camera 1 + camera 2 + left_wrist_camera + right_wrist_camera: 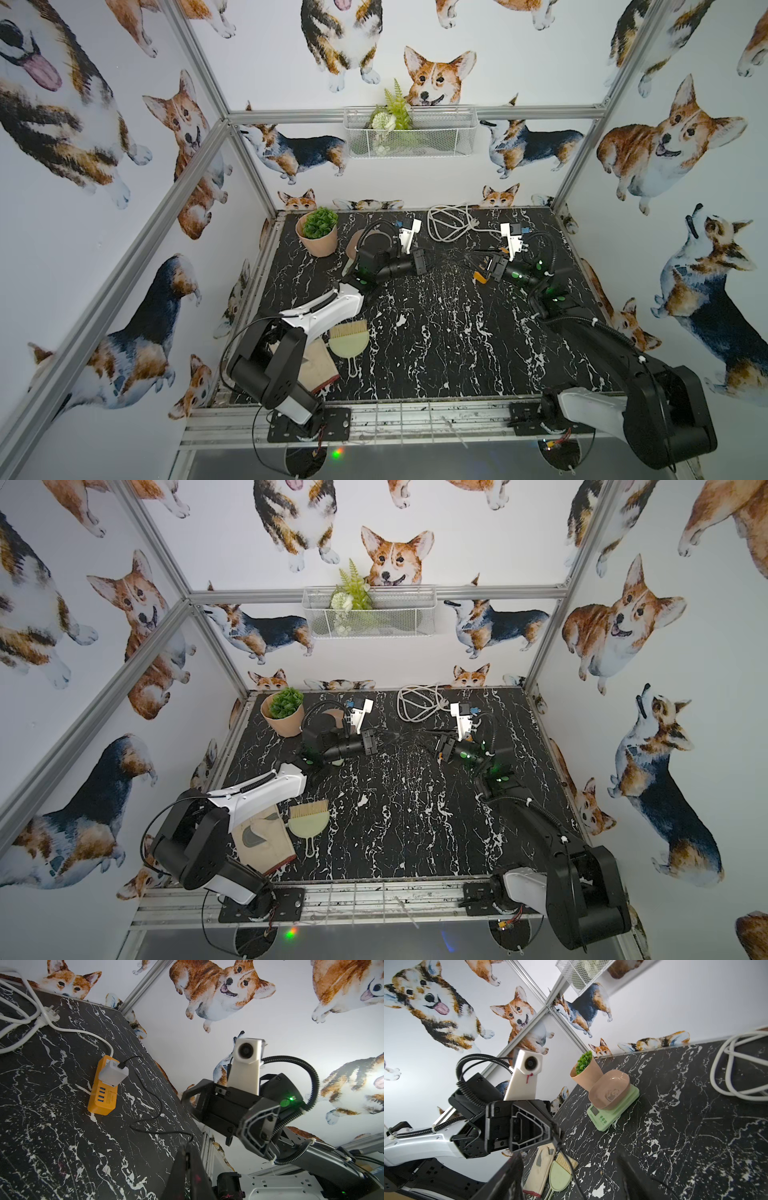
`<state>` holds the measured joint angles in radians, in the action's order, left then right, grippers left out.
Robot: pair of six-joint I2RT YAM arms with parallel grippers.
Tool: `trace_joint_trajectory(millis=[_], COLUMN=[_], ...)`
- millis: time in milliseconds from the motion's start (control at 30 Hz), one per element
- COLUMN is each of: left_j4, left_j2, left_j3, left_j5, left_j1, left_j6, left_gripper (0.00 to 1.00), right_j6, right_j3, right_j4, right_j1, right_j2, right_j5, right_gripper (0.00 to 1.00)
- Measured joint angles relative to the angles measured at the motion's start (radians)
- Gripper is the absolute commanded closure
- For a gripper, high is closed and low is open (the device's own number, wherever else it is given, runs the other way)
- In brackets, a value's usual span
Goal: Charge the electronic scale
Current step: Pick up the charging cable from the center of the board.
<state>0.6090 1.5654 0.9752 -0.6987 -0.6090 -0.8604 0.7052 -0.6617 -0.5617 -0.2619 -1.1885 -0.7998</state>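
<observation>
My left gripper (187,1148) pinches the black cable (161,1105) over mid-bench, and my right gripper (478,264) gapes wide, holding nothing. The electronic scale (612,1109) sits near the bench's far left corner, beside the potted plant (588,1077).

no readable text; only blurred print on the electronic scale (612,1099)

pale-green scale (619,1110) with pink tray (609,1088), orange power strip (101,1096), black white-veined table (436,332)
</observation>
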Motion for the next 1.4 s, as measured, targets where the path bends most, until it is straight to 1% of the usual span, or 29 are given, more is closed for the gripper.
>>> trace_joint_trajectory(millis=[167, 267, 300, 367, 500, 667, 800, 900, 1067, 1167, 1267, 1400], left_j4=[0.035, 0.053, 0.057, 0.058, 0.066, 0.071, 0.072, 0.072, 0.074, 0.073, 0.076, 0.077], left_j2=[0.006, 0.006, 0.006, 0.005, 0.005, 0.006, 0.006, 0.006, 0.007, 0.008, 0.008, 0.007], left_j3=[-0.001, -0.001, -0.001, -0.002, -0.004, -0.004, -0.003, -0.003, -0.003, 0.001, 0.004, 0.004], left_j5=[-0.010, -0.019, -0.021, -0.021, -0.022, -0.022, -0.022, -0.023, -0.029, -0.029, -0.029, -0.029], left_j1=[-0.005, -0.013, -0.013, -0.014, -0.016, -0.021, -0.021, -0.020, -0.021, -0.021, -0.021, -0.021], left_j6=[-0.023, -0.029, -0.030, -0.030, -0.030, -0.033, -0.033, -0.034, -0.035, -0.037, -0.040, -0.041], left_gripper=[1.00, 1.00, 1.00, 1.00, 1.00, 1.00, 1.00, 1.00, 1.00, 1.00, 1.00, 1.00], right_j6=[0.031, 0.074, 0.093, 0.139, 0.212, 0.259, 0.260, 0.255, 0.230, 0.230, 0.230, 0.232], right_j3=[-0.014, -0.027, -0.031, -0.035, -0.035, -0.036, -0.032, -0.025, -0.002, 0.002, 0.002, 0.002], right_j4=[-0.053, -0.120, -0.149, -0.226, -0.355, -0.442, -0.451, -0.447, -0.419, -0.412, -0.413, -0.416], right_j1=[0.000, -0.005, -0.008, -0.021, -0.047, -0.050, -0.050, -0.050, -0.031, -0.019, -0.019, -0.019], right_j2=[-0.095, -0.148, -0.167, -0.201, -0.251, -0.264, -0.242, -0.218, -0.188, -0.180, -0.180, -0.181], right_j5=[-0.087, -0.145, -0.166, -0.205, -0.253, -0.273, -0.274, -0.277, -0.277, -0.280, -0.280, -0.280], right_gripper=[0.32, 0.39, 0.43, 0.47, 0.56, 0.60, 0.63, 0.69, 0.74, 0.79, 0.81, 0.80])
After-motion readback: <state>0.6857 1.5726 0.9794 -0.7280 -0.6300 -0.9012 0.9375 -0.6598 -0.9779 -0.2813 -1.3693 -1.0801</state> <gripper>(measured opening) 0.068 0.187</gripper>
